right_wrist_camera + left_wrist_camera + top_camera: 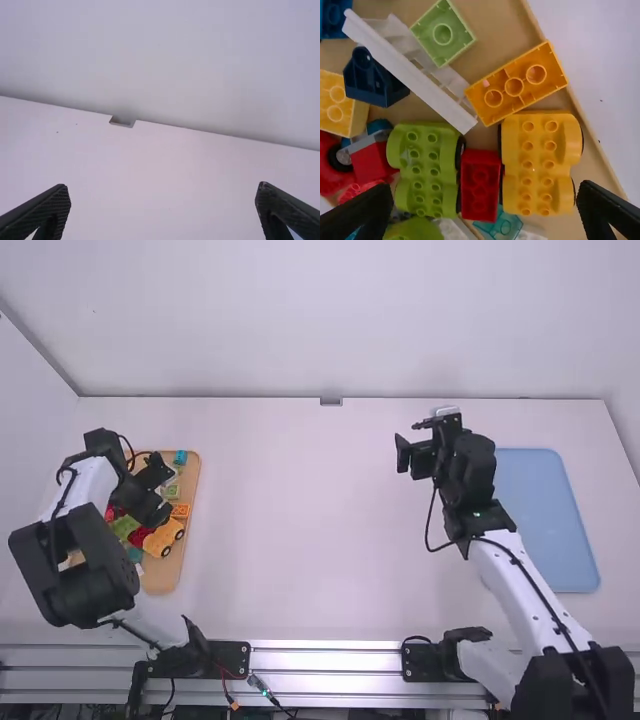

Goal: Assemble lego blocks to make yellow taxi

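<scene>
—Desk (300,540): white. Principal item?
—Yellow wheeled base (538,162), on wooden tray (160,582), below left end effector (164,492), fingers wide.
—Beside it?
—Red brick (480,185), orange brick (517,84); past the red, green wheeled base (422,165).
—Right end effector (412,445)?
—Wide, well apart; blue tray (548,520) to its right.

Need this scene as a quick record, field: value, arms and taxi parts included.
left_gripper: open, above the wooden tray
right_gripper: open, over the table, left of the blue tray in the high view
taxi_base: yellow wheeled base, studs up and bare, on the wooden tray
orange_block: hollow side up, near the yellow wheeled base
red_block: between yellow and green wheeled bases
green_wheeled_base: studs up
held: nothing
</scene>
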